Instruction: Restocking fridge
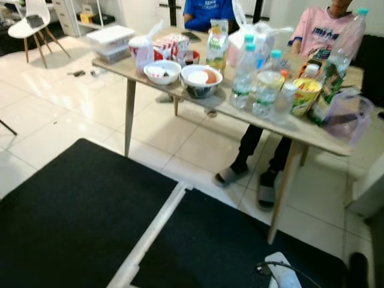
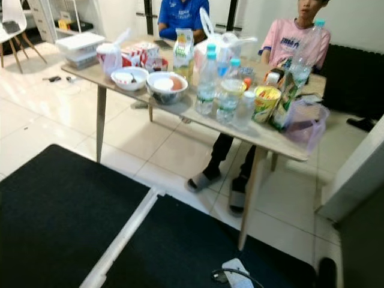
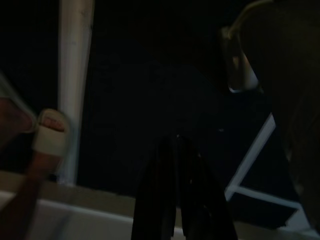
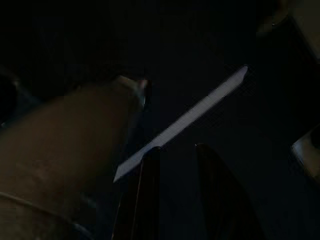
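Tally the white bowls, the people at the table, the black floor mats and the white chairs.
White bowls: 2
People at the table: 2
Black floor mats: 2
White chairs: 1
Total: 7

Crowded table (image 1: pixel 312 135) (bottles (image 1: pixel 244 75), bowls (image 1: pixel 201 80))

Water bottles (image 1: pixel 245 77), two bowls (image 1: pixel 201 80), a juice carton (image 1: pixel 217 45) and snacks stand crowded on the wooden table (image 1: pixel 312 133).

White moulded plastic chair (image 1: pixel 33 21) at 10 o'clock on glossy pale tiled floor (image 1: pixel 54 114); black floor mats (image 1: pixel 78 216) at 6 o'clock.
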`<state>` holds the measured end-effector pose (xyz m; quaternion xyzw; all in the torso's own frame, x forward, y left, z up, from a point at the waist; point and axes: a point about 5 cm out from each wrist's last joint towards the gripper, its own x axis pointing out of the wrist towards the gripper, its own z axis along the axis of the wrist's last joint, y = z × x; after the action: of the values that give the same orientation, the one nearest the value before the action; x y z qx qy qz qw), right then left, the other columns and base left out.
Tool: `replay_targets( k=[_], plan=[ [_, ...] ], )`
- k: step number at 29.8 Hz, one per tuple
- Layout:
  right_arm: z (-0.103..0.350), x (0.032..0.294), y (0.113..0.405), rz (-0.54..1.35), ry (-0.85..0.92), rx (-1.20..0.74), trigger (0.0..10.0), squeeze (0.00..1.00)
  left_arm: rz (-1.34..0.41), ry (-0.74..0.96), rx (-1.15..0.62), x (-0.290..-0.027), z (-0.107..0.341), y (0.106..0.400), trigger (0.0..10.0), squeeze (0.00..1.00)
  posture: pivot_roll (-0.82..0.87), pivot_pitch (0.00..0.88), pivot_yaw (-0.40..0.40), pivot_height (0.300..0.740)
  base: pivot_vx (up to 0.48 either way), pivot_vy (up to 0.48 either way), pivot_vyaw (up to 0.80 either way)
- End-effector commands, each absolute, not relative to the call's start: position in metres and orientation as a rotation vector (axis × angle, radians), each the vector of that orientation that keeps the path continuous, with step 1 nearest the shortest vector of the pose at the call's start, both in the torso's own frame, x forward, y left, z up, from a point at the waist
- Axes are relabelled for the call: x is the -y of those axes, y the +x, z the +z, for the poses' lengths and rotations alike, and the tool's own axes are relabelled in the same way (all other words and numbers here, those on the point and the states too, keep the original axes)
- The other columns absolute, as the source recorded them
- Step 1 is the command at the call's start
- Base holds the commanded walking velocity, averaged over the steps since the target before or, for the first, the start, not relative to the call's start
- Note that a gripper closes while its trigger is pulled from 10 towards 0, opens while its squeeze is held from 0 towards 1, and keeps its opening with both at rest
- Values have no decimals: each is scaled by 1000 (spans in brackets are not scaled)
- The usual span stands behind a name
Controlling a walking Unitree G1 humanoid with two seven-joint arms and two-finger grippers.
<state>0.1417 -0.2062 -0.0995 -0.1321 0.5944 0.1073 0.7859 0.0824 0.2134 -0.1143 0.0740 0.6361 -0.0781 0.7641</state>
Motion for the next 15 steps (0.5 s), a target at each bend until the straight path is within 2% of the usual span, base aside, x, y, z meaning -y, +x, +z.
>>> replay_targets(
  k=[1,14,15],
  plan=[
    [-98,205,147,222,-272,-1257,10000,0,-180,149,-1318,-209,-112,97,10000,0,-17,0,14,740,345,0,0],
    [-98,205,146,210,-279,-1270,10000,0,-184,150,-1319,-209,-112,97,10000,0,-21,0,18,740,344,0,0],
    [-98,205,146,216,-281,-1275,10000,0,-184,150,-1319,-209,-112,97,10000,0,-21,0,18,740,341,0,-750]
  ],
)
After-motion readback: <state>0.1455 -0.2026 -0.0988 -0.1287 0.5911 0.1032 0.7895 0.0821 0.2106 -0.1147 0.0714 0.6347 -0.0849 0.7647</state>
